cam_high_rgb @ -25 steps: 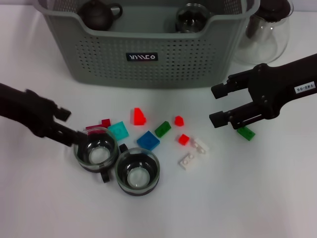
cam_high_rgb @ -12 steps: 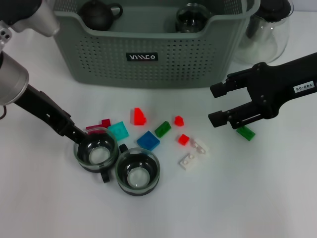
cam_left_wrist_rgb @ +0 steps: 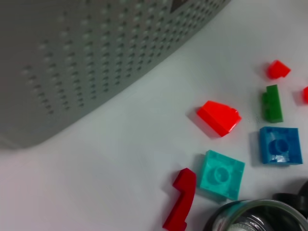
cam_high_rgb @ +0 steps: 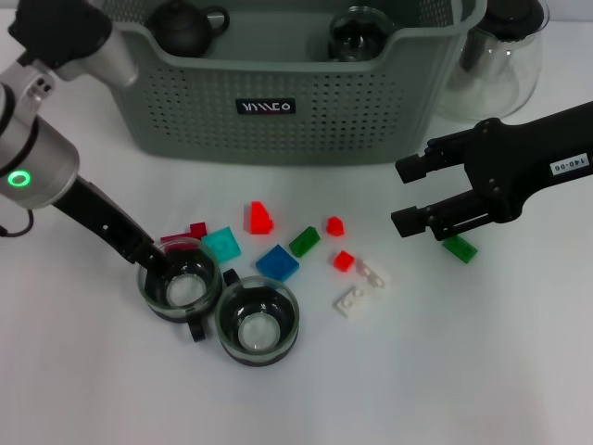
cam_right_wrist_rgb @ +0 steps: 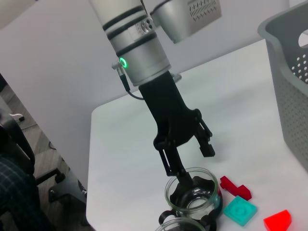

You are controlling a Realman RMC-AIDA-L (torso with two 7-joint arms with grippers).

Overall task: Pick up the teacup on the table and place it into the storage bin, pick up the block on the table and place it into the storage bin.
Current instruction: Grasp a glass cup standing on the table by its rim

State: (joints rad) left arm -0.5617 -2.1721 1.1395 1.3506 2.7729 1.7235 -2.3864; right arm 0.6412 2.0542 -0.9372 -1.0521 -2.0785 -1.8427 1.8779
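Since a second ago my left arm has come down and steepened: its silver forearm with the green ring light now fills the upper left of the head view, where before only the dark gripper lay low across the table. My left gripper (cam_high_rgb: 159,262) reaches down at a slant to the teacup (cam_high_rgb: 180,286), one finger inside the rim and one outside in the right wrist view, straddling the glass wall; whether they already press it I cannot tell. That teacup sits where it was, touching the second teacup (cam_high_rgb: 258,321), in front of the storage bin (cam_high_rgb: 278,102). My right gripper (cam_high_rgb: 405,196) hovers with jaws spread high above the table, near the green block (cam_high_rgb: 460,248) in the head view, unchanged. Loose pieces lie between: the teal block (cam_high_rgb: 222,244), blue block (cam_high_rgb: 277,263), red wedge (cam_high_rgb: 258,217). A dark teapot (cam_high_rgb: 182,26) inside the bin is cut off at the frame's top.
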